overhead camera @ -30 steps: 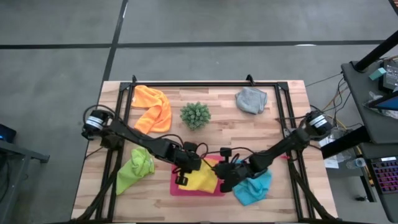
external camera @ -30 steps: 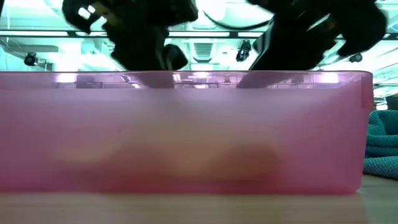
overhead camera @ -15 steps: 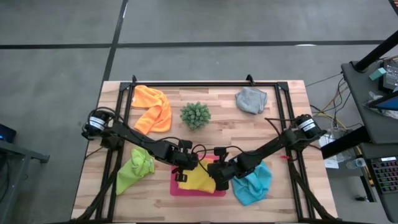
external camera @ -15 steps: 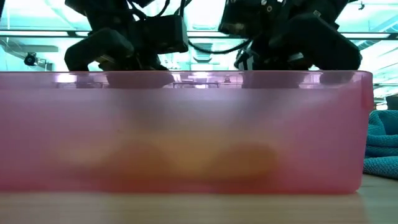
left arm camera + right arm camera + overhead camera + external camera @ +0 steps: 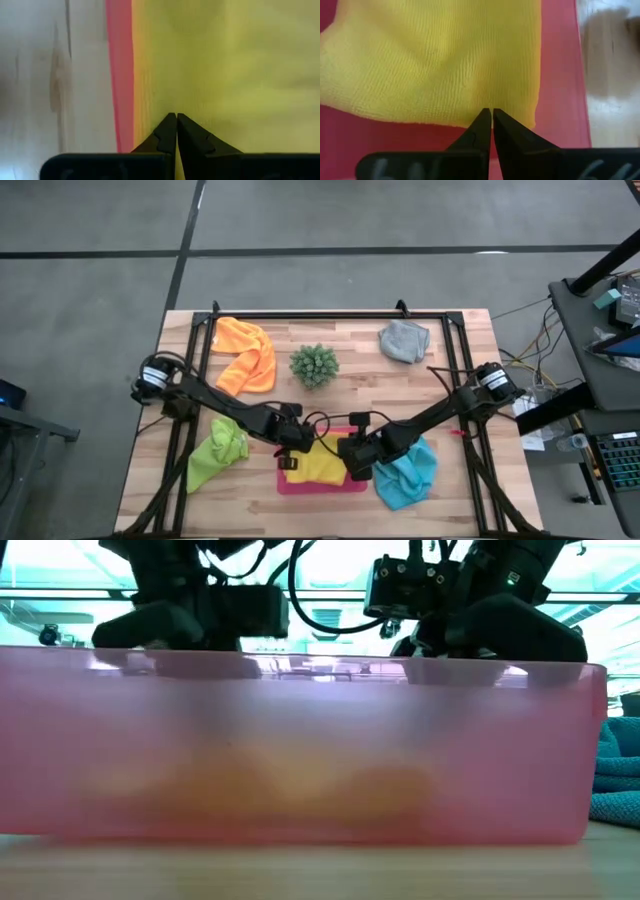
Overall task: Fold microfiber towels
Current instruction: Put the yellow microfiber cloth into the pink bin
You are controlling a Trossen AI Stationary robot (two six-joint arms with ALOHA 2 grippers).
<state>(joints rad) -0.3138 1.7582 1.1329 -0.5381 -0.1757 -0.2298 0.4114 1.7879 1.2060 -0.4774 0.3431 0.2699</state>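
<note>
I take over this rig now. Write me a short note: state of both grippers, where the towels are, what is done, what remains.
Left gripper: shut, over the yellow towel near its left edge; whether it pinches cloth does not show.
Right gripper: shut, at the yellow towel's right edge, same doubt.
The yellow towel lies on the pink tray at the table's front.
The orange towel, grey towel, lime green towel and light blue towel lie crumpled on the table.
Done: the yellow towel lies folded on the tray.
Left: settling it, then folding the other four.
</note>
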